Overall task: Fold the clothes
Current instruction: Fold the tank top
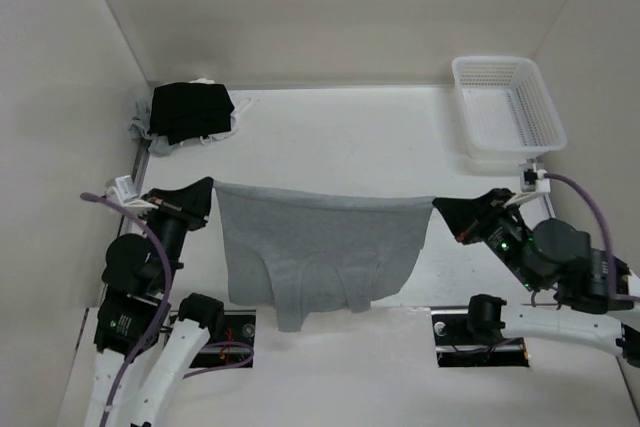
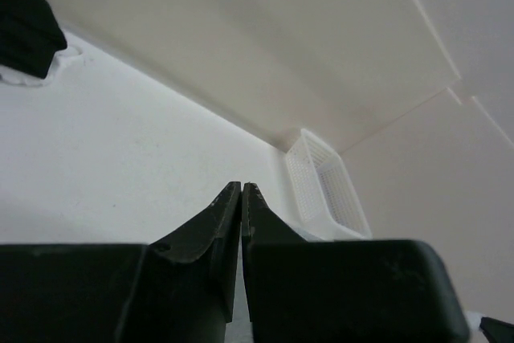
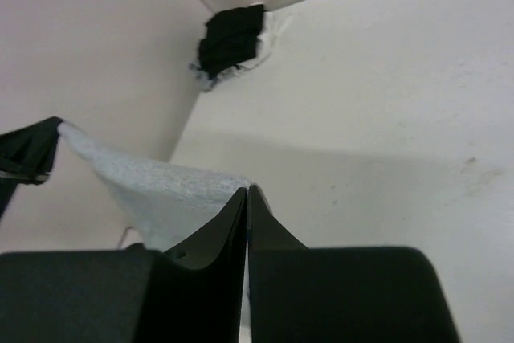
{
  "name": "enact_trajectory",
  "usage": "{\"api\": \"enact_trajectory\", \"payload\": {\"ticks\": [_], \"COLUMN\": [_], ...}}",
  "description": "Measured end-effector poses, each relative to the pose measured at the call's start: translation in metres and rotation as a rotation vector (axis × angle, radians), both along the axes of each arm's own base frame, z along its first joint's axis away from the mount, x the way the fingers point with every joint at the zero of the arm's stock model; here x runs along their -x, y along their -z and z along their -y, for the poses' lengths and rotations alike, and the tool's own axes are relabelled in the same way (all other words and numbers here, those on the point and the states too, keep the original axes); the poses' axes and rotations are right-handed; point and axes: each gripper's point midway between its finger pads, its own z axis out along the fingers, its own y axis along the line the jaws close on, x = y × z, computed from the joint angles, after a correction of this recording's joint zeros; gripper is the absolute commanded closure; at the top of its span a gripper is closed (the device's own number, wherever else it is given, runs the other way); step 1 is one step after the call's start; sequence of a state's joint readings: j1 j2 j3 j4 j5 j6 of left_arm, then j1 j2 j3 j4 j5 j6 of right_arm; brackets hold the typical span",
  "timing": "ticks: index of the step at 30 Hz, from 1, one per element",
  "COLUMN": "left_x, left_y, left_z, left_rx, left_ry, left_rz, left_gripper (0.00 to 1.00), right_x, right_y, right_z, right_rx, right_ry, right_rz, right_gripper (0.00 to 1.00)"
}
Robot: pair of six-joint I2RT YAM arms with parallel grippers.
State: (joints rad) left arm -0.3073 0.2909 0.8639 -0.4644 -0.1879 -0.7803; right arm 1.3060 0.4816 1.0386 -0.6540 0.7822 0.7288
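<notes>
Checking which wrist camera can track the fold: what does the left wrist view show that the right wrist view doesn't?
Only the left wrist view shows the white basket. Only the right wrist view shows the grey garment, stretched from the right gripper to the left gripper. Both show the black garment pile and the white table.

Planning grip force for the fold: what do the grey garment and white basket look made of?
Garment: soft heathered knit, probably cotton jersey; matte, speckled, sagging as it hangs. Basket: rigid white plastic, it seems; moulded mesh walls, faint sheen.
</notes>
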Motion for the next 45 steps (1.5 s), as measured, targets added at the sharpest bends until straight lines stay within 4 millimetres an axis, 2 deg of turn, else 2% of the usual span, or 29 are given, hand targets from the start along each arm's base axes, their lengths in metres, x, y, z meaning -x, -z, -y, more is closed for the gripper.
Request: {"api": "enact_trajectory", "payload": {"ticks": [2, 5, 10, 13, 15, 17, 20, 22, 24, 26, 29, 33, 36, 41, 45], "left_x": [-0.015, -0.050, -0.106, -0.133, -0.153, -0.175, -0.206, -0.218, -0.220, -0.215, -0.187, -0.140, -0.112, -0.079, -0.057], "left_y": [0.026, 0.078, 0.189, 0.233, 0.252, 0.259, 0.247, 0.230, 0.212, 0.197, 0.189, 0.205, 0.220, 0.240, 0.265], "left_z": [0.004, 0.014, 0.024, 0.021, 0.018, 0.017, 0.021, 0.025, 0.029, 0.032, 0.030, 0.022, 0.017, 0.017, 0.020], "left_rx": [-0.020, -0.062, -0.140, -0.157, -0.158, -0.147, -0.116, -0.094, -0.077, -0.061, -0.041, -0.023, -0.013, 0.014, 0.040], "left_ry": [-0.005, -0.011, -0.037, -0.069, -0.091, -0.104, -0.104, -0.096, -0.084, -0.069, -0.052, -0.035, -0.027, 0.003, 0.023], "left_rz": [-0.064, -0.199, -0.499, -0.612, -0.651, -0.664, -0.619, -0.561, -0.504, -0.452, -0.394, -0.380, -0.389, -0.411, -0.452], "left_gripper": [0.97, 0.97, 0.97, 0.97, 0.97, 0.97, 0.97, 0.96, 0.96, 0.96, 0.96, 0.96, 0.96, 0.96, 0.94], "right_x": [-0.014, -0.052, -0.147, -0.183, -0.203, -0.227, -0.259, -0.269, -0.270, -0.261, -0.232, -0.183, -0.149, -0.100, -0.078], "right_y": [0.016, 0.054, 0.149, 0.204, 0.226, 0.233, 0.221, 0.206, 0.195, 0.193, 0.207, 0.245, 0.264, 0.277, 0.287], "right_z": [-0.005, -0.005, 0.016, 0.009, -0.002, -0.010, -0.013, -0.013, -0.014, -0.012, -0.005, 0.007, 0.008, 0.000, -0.007], "right_rx": [0.078, 0.177, 0.229, 0.247, 0.254, 0.241, 0.206, 0.181, 0.163, 0.148, 0.130, 0.123, 0.112, 0.051, 0.001], "right_ry": [0.055, 0.160, 0.290, 0.258, 0.218, 0.199, 0.200, 0.202, 0.200, 0.198, 0.199, 0.205, 0.192, 0.149, 0.140], "right_rz": [-0.004, -0.051, -0.281, -0.423, -0.483, -0.501, -0.465, -0.418, -0.379, -0.360, -0.371, -0.434, -0.455, -0.471, -0.532], "right_gripper": [0.96, 0.97, 0.97, 0.98, 0.98, 0.98, 0.98, 0.98, 0.98, 0.99, 0.99, 0.99, 0.99, 1.00, 1.00]}}
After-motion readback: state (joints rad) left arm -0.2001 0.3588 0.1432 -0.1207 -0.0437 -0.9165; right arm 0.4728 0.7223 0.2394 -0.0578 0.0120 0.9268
